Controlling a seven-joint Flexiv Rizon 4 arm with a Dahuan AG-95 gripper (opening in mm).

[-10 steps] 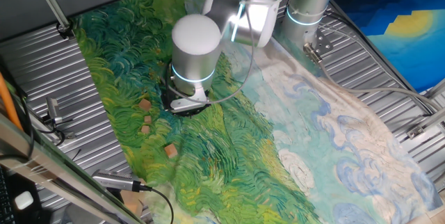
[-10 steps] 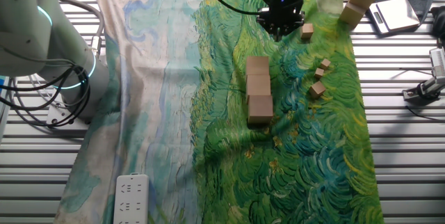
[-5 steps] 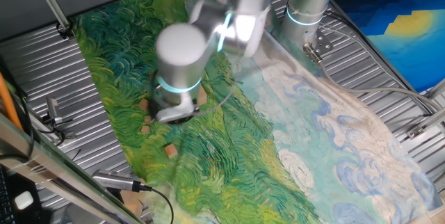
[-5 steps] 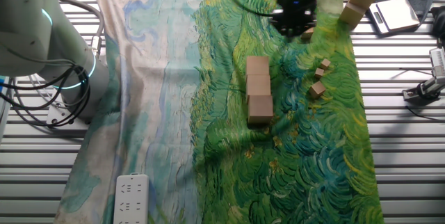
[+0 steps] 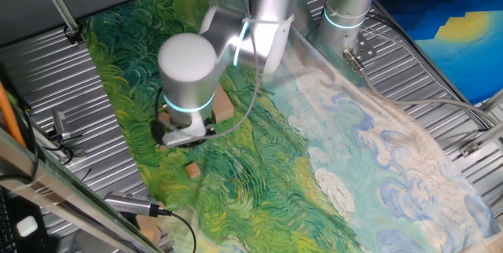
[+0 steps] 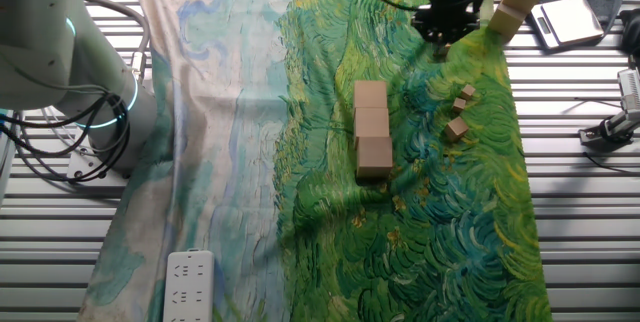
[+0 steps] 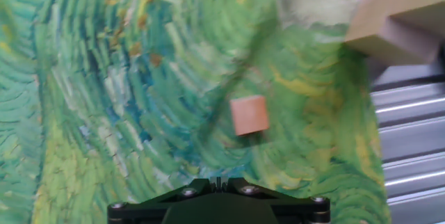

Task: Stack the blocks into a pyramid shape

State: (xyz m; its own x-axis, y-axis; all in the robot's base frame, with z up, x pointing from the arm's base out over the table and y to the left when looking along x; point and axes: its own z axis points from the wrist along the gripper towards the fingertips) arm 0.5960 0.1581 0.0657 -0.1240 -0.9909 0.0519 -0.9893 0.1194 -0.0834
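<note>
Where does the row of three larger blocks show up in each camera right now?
One fixed view: row of blocks left of centre, mostly hidden behind the arm.
The other fixed view: centre of frame.
Hand view: not in it.
Shared landmark: green painted cloth.

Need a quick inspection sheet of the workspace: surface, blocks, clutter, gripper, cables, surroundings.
Surface: painted cloth, green and pale blue, wrinkled, on a slatted metal table.
Job's things: three larger blocks in a touching row; three small blocks loose beside them; one small block below the hand; two more larger blocks stacked at the cloth's edge.
Clutter: power strip; flat grey device.
Gripper: gripper above the lone small block; fingers closed, holding nothing.
Cables: black cables by the arm base; cable loop on the arm.
Surroundings: blue and yellow cloth.
</note>
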